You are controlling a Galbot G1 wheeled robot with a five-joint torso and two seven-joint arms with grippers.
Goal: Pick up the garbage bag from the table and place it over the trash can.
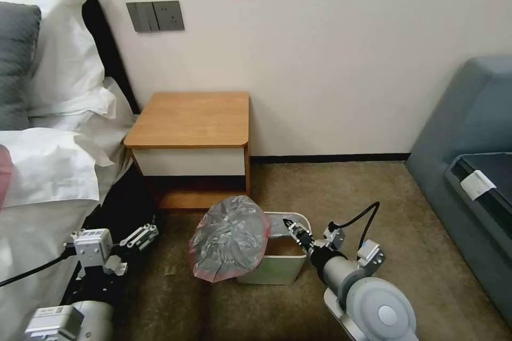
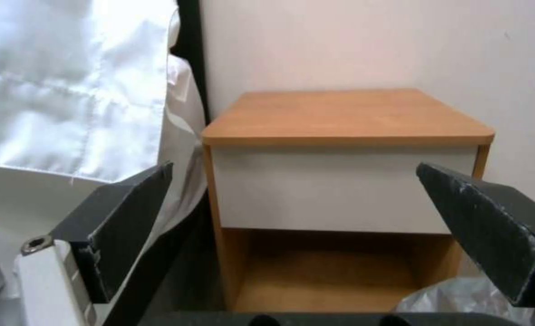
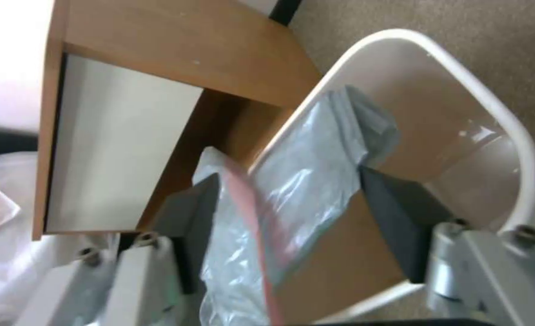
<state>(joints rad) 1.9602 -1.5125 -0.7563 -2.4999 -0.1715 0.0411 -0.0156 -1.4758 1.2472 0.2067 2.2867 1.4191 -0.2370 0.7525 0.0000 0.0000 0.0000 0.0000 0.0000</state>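
From the head camera, I am seeing the garbage bag point(image 1: 230, 238) draping over the left rim of the trash can point(image 1: 277, 269), which is standing on the carpet point(image 1: 341, 192) before the table point(image 1: 193, 120). My right gripper point(image 1: 290, 225) is reaching over the can's mouth. My left gripper point(image 1: 145, 235) is hanging near the bed point(image 1: 48, 170), fingers spread.

On the left wrist camera, the spread fingers point(image 2: 128, 217) are framing the table's front.

On the right wrist camera, I am watching spread fingers point(image 3: 400, 217) straddling the bag's pink-edged fold without pinching it.

Silver-grey arms, black cables, white end effector point(image 1: 140, 236) housings, dark screwed-on finger pads point(image 3: 400, 222)
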